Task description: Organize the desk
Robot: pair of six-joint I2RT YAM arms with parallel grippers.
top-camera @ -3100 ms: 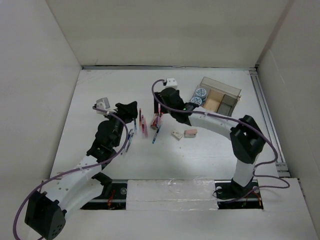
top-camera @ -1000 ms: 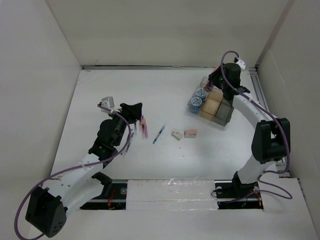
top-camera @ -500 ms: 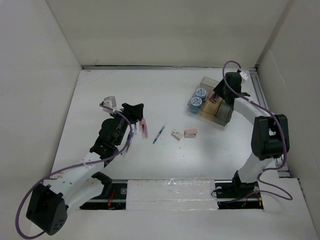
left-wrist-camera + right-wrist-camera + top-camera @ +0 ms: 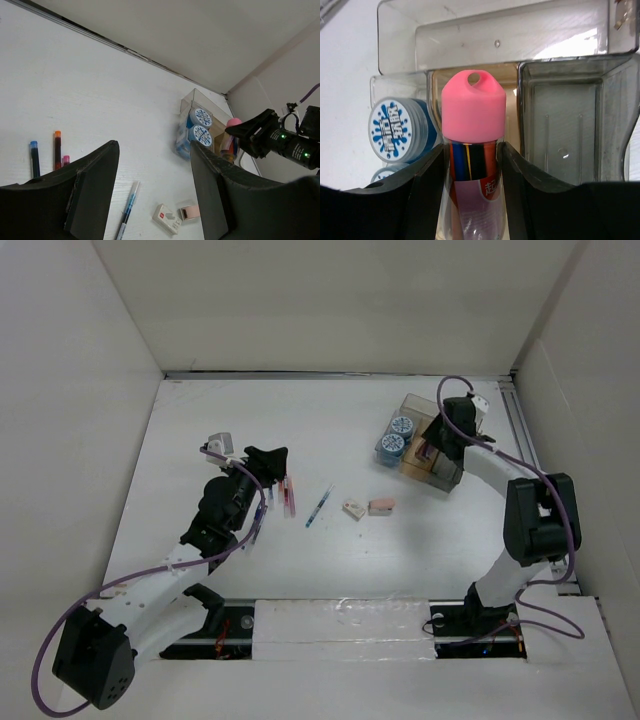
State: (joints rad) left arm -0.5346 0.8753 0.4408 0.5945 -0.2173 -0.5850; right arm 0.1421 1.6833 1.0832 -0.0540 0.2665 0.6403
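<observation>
The white desk (image 4: 190,420) holds several loose pens (image 4: 288,495) under my left gripper (image 4: 270,462), which is open and empty above them; in the left wrist view (image 4: 155,195) its jaws stand wide apart. My right gripper (image 4: 438,438) is shut on a clear tube with a pink cap (image 4: 473,145) that holds coloured sticks. The tube hangs over the middle compartment of the clear organizer box (image 4: 510,45), with the gripper (image 4: 472,170) around its body. The pink cap also shows in the left wrist view (image 4: 233,123).
A blue pen (image 4: 318,507), a small white box (image 4: 352,508) and a pink item (image 4: 381,505) lie mid-desk. Two blue round tubs (image 4: 397,435) sit in the organizer's left compartment; its right compartment (image 4: 565,130) is bare. Pale walls stand close around the desk.
My right arm has carried the pink-capped tube from mid-desk to the organizer and settled over its middle compartment. My left gripper has shifted slightly right above the pens.
</observation>
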